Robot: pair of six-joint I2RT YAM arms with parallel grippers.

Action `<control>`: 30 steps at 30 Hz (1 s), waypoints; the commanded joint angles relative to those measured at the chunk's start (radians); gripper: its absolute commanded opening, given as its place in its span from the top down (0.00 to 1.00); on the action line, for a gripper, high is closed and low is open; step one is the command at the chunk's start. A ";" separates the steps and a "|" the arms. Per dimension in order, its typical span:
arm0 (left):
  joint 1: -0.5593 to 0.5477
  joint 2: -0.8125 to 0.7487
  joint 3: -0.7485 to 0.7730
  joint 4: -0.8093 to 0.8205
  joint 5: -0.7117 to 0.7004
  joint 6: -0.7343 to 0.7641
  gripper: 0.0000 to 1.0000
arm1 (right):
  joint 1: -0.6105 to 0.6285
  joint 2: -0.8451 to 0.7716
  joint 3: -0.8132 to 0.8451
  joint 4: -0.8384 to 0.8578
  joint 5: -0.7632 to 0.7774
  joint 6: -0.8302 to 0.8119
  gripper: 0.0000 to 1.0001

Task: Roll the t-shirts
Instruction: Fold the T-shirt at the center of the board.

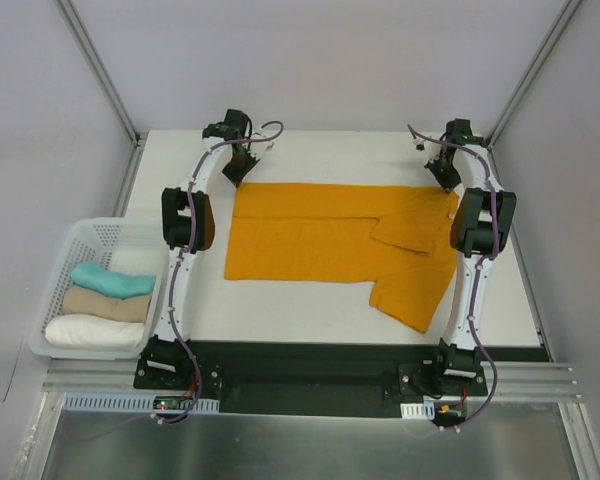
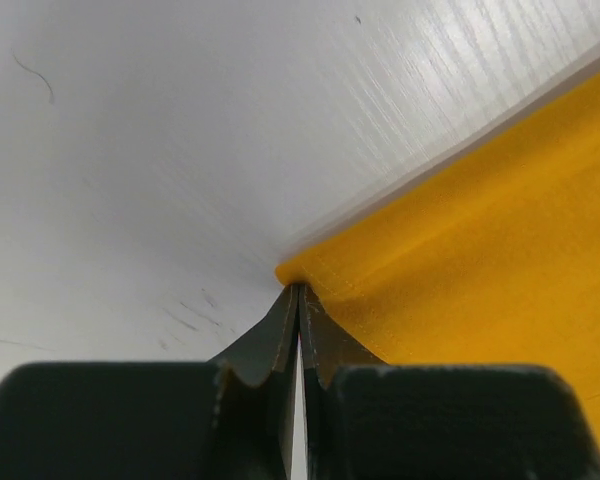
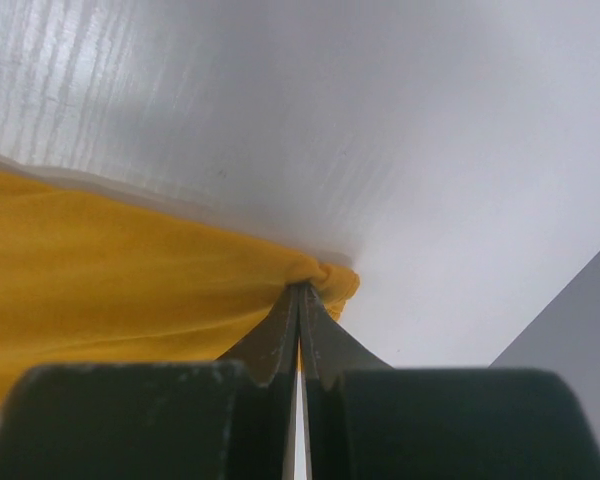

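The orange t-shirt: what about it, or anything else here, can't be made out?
- Top view: the t-shirt neckline and label are not seen, perhaps folded under.
- Left wrist view: how much cloth the left gripper pinches is hidden by its closed fingers.
- Right wrist view: the same goes for the right gripper, where the corner is bunched.
- Top view: the rolled cloths in the basket are plain to see, but not whether they are towels or shirts.
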 commanded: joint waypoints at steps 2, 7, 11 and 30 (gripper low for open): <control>-0.020 0.102 0.056 0.017 -0.110 0.116 1.00 | 0.031 0.057 0.048 0.039 0.046 -0.053 0.99; -0.025 0.106 0.054 0.097 -0.150 0.167 1.00 | 0.060 0.069 0.056 0.092 0.055 -0.056 0.99; -0.023 0.059 0.054 0.189 -0.182 0.161 1.00 | 0.068 0.045 0.071 0.120 0.060 -0.036 0.99; -0.091 -0.797 -0.680 0.313 -0.085 -0.106 0.25 | 0.064 -0.866 -0.668 -0.058 -0.411 0.051 0.29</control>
